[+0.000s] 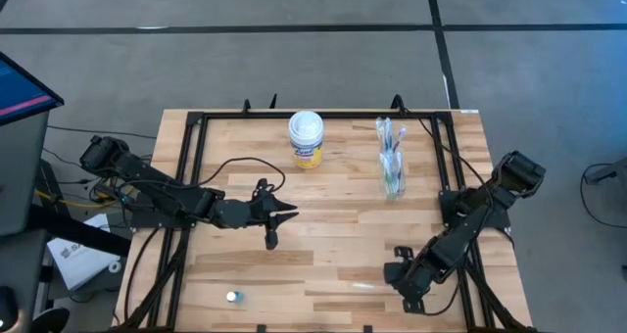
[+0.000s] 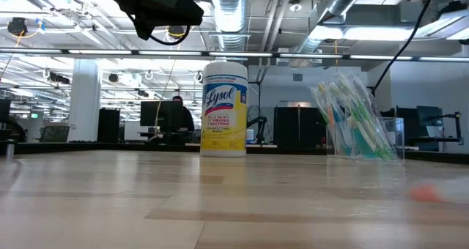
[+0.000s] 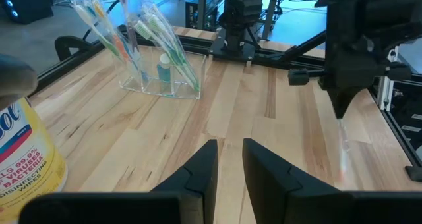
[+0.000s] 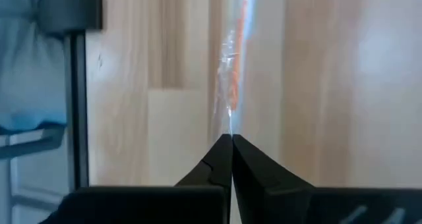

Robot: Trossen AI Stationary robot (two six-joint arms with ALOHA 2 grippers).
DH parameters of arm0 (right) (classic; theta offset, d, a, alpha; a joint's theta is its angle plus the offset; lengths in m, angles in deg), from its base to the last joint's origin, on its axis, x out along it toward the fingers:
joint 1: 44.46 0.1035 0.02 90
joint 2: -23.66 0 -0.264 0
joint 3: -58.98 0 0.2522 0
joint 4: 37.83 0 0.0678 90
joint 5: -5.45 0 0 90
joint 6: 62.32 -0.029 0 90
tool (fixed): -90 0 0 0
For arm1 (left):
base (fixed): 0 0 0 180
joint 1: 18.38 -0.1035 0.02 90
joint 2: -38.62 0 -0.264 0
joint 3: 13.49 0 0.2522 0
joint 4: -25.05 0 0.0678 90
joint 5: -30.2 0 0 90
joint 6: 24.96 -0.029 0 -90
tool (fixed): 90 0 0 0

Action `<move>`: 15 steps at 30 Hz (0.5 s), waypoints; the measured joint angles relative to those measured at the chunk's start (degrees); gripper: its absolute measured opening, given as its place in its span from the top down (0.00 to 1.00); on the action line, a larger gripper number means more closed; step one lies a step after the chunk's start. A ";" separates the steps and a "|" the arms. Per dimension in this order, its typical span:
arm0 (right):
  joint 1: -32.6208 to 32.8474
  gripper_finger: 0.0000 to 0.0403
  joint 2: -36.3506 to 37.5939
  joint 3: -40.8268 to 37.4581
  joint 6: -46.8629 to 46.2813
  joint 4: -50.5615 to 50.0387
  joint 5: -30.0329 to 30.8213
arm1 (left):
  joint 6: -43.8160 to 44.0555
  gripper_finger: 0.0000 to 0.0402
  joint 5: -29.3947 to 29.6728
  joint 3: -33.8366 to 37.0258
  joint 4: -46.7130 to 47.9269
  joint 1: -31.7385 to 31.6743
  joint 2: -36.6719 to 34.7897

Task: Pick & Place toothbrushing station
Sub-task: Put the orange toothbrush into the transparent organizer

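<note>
A clear plastic holder with several white, blue and green toothbrushes stands on its base at the far right; it also shows in the left wrist view (image 3: 161,72) and the low view (image 2: 359,121). A clear-wrapped orange toothbrush (image 4: 234,72) lies on the table near the front right. My right gripper (image 1: 395,274) is shut at the near end of that toothbrush. My left gripper (image 3: 229,165) hovers open and empty over the table's middle (image 1: 282,215). A small blue thing (image 1: 233,296) lies near the front left. My right gripper pinches the end of the toothbrush's clear wrapper (image 4: 231,126) between its two shut fingertips. The fingers slant down from the table's right side and lie along the toothbrush. The rest of the toothbrush (image 3: 343,158) stretches away from the fingers on the table.
A white-lidded, yellow-labelled canister (image 1: 307,139) stands upright at the far middle, left of the holder. A black frame (image 1: 191,157) runs along the table's left, far and right edges. Bare wood lies between the two grippers.
</note>
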 joint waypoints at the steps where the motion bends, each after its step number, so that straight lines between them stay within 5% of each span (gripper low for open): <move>1: -0.14 1.00 0.00 0.75 0.40 -1.15 0.86 | 0.00 0.83 0.01 0.00 0.00 0.00 0.00; 15: -4.05 1.00 0.11 12.03 9.32 -16.91 11.33 | 3.22 0.83 -3.17 0.00 -0.34 0.00 0.02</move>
